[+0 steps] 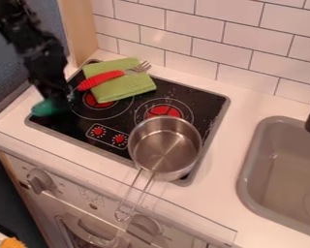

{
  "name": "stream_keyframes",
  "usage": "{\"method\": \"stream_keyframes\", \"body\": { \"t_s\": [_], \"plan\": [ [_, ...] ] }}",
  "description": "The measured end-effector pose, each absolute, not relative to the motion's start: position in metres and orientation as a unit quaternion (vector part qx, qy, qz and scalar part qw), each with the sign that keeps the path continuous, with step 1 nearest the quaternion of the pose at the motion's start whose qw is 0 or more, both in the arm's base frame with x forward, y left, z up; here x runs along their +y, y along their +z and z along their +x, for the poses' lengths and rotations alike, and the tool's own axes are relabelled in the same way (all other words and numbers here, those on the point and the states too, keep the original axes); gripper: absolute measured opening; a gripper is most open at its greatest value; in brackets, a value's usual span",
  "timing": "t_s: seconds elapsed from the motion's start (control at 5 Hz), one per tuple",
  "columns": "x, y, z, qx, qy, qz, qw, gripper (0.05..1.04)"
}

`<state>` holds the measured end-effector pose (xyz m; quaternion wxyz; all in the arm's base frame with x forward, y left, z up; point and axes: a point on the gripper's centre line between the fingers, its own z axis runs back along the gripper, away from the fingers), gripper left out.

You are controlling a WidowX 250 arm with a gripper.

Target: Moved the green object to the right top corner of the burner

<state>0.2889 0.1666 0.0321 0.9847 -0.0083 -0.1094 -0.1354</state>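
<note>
- Well, we are seeing the dark green object (46, 108) at the lower-left corner of the black cooktop (199, 100), just below the gripper (60, 98) and a little to its left.
- We are finding the gripper hanging down over the cooktop's left side and overlapping the dark green object in our view; we are not managing to tell whether it is spread, pressed together or pinching that object.
- Up and to the right, we are noticing a folded green cloth (127, 90) on the upper-left part of the cooktop, a red-handled fork (102, 79) lying across it.
- Nearer the front right, we are looking at a steel saucepan (162, 150), its wire handle pointing toward the front.
- Farther right, we are seeing a gray sink (246, 167).
</note>
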Motion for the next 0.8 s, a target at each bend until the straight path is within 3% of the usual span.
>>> {"method": "stream_keyframes", "body": {
  "t_s": [0.2,0.6,0.8],
  "plan": [
    [0.155,0.057,0.298,-0.135,-0.145,0.005,0.980,0.450],
    [0.100,0.083,0.338,-0.178,-0.205,-0.004,0.962,0.450],
    [0.063,0.079,0.362,-0.192,-0.257,-0.029,0.947,0.451]
  ]
}}
